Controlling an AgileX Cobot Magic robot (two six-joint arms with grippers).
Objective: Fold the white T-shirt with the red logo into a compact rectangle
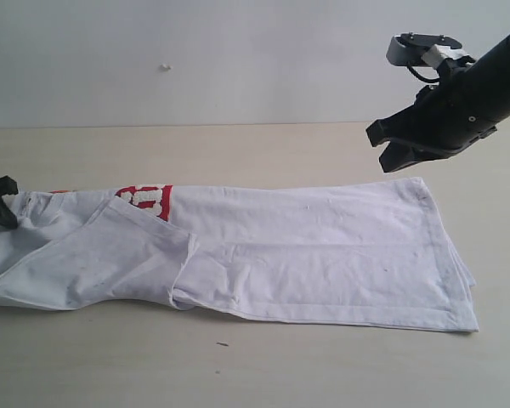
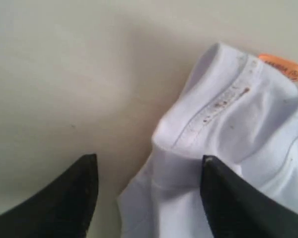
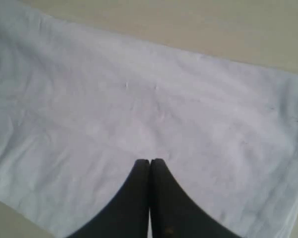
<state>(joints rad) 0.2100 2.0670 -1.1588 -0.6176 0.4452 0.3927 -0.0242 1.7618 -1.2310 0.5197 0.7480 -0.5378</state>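
Note:
The white T-shirt [image 1: 306, 246] lies flat on the table as a long strip, with a sleeve flap [image 1: 102, 255] folded over its left part. A piece of the red logo [image 1: 146, 198] shows at the strip's far edge. My left gripper [image 1: 4, 202] sits at the shirt's left end, open; in the left wrist view [image 2: 149, 161] the collar fold [image 2: 213, 114] with the orange tag [image 2: 283, 67] lies loose between and beyond the fingers. My right gripper [image 1: 382, 149] hovers above the shirt's right end, shut and empty [image 3: 150, 161], with only white cloth [image 3: 139, 104] under it.
A pale wooden table [image 1: 263, 149] carries the shirt, with a plain white wall [image 1: 238, 59] behind it. Bare tabletop shows in front of the shirt [image 1: 238, 365] and beyond it. A small dark speck [image 1: 222, 344] lies near the front.

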